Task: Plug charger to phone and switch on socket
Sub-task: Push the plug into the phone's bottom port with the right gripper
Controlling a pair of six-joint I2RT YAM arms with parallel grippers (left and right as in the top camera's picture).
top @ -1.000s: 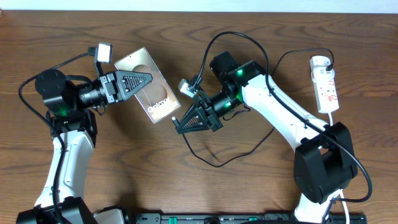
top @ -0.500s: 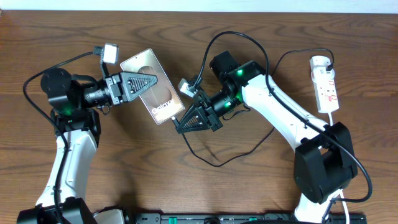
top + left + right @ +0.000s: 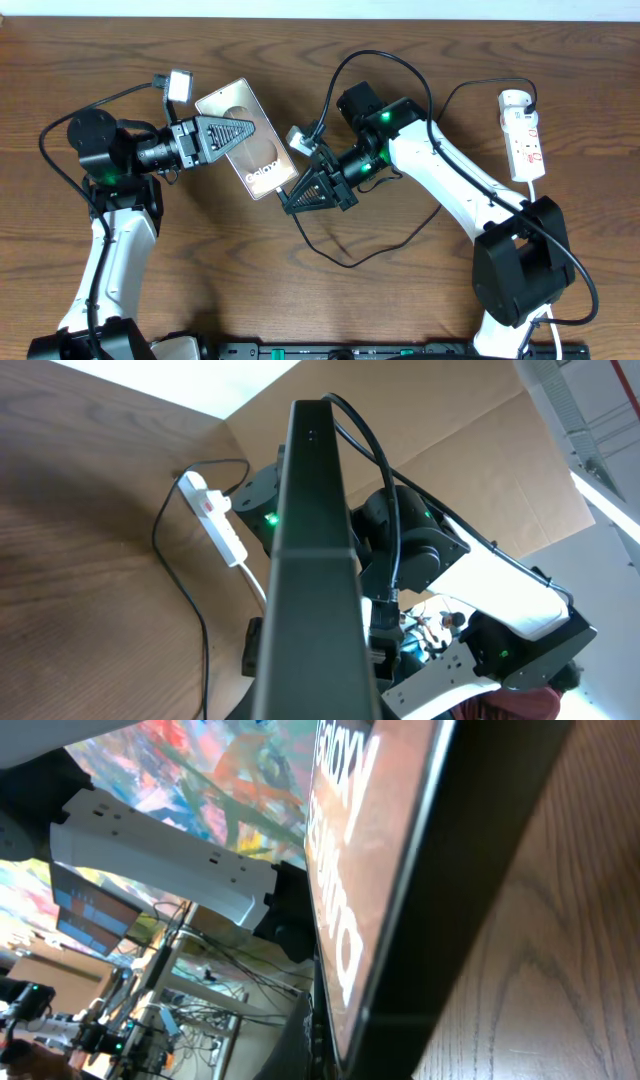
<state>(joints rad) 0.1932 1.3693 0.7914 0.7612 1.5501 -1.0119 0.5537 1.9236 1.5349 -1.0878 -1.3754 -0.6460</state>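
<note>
The phone (image 3: 258, 160) is held off the table at centre left, its brownish face with white lettering up, and my left gripper (image 3: 240, 128) is shut on its left long side. In the left wrist view the phone (image 3: 312, 480) shows edge-on as a dark slab. My right gripper (image 3: 288, 203) is shut at the phone's near short end, with the thin black charger (image 3: 345, 262) trailing from it in a loop over the table. The right wrist view shows the phone's lettered face (image 3: 350, 850) right beside my dark fingertips (image 3: 305, 1040); the plug tip itself is hidden. The white socket (image 3: 522, 135) lies far right.
The socket (image 3: 215, 520) also shows in the left wrist view, with a black cable running from it across the wood. My right arm's white links (image 3: 450, 180) span the right half of the table. A black rail (image 3: 380, 350) lines the front edge.
My left gripper has carried the phone a short way right, closer to the right gripper. The right arm has stayed where it was.
</note>
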